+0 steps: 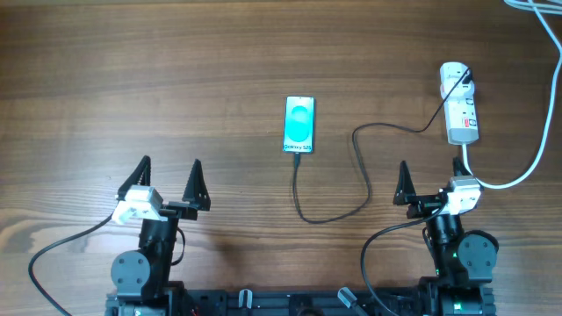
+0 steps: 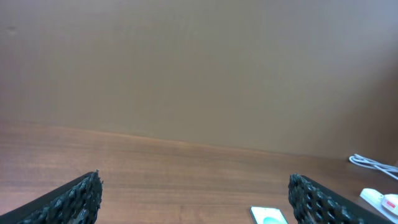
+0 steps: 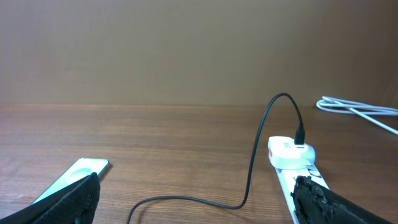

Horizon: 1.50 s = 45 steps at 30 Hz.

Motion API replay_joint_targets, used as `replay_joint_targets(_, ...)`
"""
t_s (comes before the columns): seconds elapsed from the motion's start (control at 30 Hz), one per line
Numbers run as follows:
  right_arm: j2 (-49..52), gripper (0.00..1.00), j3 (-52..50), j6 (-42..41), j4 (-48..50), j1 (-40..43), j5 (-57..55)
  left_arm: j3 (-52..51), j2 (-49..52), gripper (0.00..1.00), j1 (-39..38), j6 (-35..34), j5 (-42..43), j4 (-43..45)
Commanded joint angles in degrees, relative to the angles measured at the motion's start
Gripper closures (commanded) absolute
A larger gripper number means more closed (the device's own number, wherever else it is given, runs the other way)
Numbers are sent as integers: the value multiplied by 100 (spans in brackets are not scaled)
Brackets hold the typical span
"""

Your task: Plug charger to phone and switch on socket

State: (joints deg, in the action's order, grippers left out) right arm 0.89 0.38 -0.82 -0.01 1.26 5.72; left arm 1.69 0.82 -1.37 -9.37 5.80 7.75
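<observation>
- Both arms sit at the near edge of the wooden table [image 1: 176, 70]. The left gripper [image 1: 169, 175] and the right gripper [image 1: 430, 177] are both spread wide and hold nothing.
- The phone [image 1: 299, 125] lies face up between them at mid-table, about as far from one gripper as from the other. Its long axis points straight away from the robot, with its short bottom edge turned toward the arms.
- The charger [image 1: 364, 180] runs from the socket [image 1: 460, 112], loops down toward the robot, then climbs to the phone's near edge. Its tip meets that edge, but the overhead view does not show whether it is seated.
- The socket lies lengthwise, directly ahead of the right gripper and just beyond its outer finger, with a thick white cord [image 1: 527, 175] curving off to the right. The right arm is plainly the nearer one for the switch.
</observation>
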Motion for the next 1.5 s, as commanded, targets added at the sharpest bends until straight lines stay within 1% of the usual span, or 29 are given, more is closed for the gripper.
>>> replay_joint_targets(0.0, -68, 0, -9, -72, 15, -33, -76, -138, -66, 0, 76, -52, -61, 44)
replay_joint_targets(0.17, -68, 0, -9, -70, 15, -33, -76, -138, -66, 0, 269, -50, -61, -190)
replay_joint_targets(0.4, -68, 1, -9, -72, 15, -33, -76, -138, -66, 0, 352, -4, -81, -1198)
replay_joint_targets(0.5, -68, 0, -9, -72, 15, -33, -79, -138, -66, 0, 348, 70, -79, -1191)
replay_joint_targets(0.73, -68, 0, -9, -72, 15, -33, -76, -138, -66, 0, 345, 953, -179, -1207)
replay_joint_targets(0.8, -68, 0, -9, -72, 15, -33, -76, -138, -66, 0, 348, 1008, -385, -1224)
replay_joint_targets(0.9, -68, 0, -9, -70, 13, -33, -76, -138, -66, 0, 348, 1027, -470, -1226)
replay_joint_targets(1.27, -68, 0, -9, -74, 15, -33, -76, -138, -66, 0, 389, 1071, -461, -1231)
replay_joint_targets(1.37, -68, 0, -9, -72, 15, -33, -76, -138, -66, 0, 389, 1220, -442, -1231)
replay_joint_targets(1.47, -68, 0, -9, -72, 15, -33, -76, -138, -66, 0, 389, 1217, -439, -1231)
